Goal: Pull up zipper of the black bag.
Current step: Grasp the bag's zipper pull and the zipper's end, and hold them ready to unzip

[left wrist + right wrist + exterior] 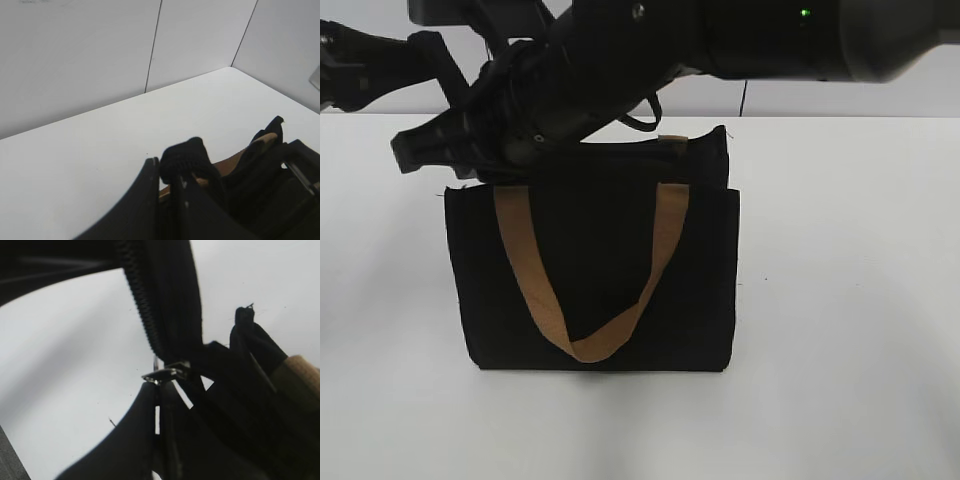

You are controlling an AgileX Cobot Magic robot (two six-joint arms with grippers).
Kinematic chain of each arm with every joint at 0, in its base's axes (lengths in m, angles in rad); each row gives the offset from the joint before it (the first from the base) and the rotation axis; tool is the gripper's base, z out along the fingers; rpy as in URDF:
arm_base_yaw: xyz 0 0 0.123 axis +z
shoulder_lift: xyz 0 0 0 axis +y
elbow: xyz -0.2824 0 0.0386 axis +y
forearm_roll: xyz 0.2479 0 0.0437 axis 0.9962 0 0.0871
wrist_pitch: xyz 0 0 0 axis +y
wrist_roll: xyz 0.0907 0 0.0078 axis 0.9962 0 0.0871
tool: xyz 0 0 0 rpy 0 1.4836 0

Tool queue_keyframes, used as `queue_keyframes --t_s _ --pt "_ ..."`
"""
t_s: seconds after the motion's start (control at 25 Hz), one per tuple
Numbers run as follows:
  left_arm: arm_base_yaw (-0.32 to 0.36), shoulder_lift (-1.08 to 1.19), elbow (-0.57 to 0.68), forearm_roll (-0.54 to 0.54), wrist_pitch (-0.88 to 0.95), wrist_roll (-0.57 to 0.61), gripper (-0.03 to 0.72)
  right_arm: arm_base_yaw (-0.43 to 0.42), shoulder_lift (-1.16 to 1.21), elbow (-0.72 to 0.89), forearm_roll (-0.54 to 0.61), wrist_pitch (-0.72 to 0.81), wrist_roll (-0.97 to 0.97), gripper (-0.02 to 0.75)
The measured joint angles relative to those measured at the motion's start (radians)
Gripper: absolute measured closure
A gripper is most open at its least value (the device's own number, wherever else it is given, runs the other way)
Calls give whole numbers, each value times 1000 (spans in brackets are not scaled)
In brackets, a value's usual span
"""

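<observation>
Right gripper [159,390] pinched tight on the zipper [167,373], at the black bag [600,280] top edge.

White table [860,300] below a pale panelled wall [100,55] with dark seams

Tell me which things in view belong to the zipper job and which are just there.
Part of the job:
- black bag
- zipper, pinched at the right tool
- left tool, closed on the bag's fabric

Just there:
- white table
- wall panels
- tan handle, hanging loose
</observation>
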Motion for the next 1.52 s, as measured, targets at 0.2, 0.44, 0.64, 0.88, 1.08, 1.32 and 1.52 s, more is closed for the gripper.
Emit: queue_keyframes --t_s 0.2,0.44,0.64,0.88,1.08,1.32,1.52 --pt "0 0 0 8 0 0 667 -1 -3 0 0 8 11 752" --pt "0 0 0 47 19 0 667 -1 -41 -1 0 47 11 752" --pt "0 0 0 224 72 -112 667 -5 -94 -1 0 148 9 752" --pt "18 -42 14 348 110 -395 668 -30 -139 -1 5 226 -3 752" --pt "21 -49 17 352 133 -417 668 -58 -158 -1 35 226 -25 752" --pt "21 -49 28 354 157 -419 668 -78 -158 -1 41 154 -38 752" --pt "21 -49 74 354 218 -419 668 -81 -147 -1 48 124 -48 752"
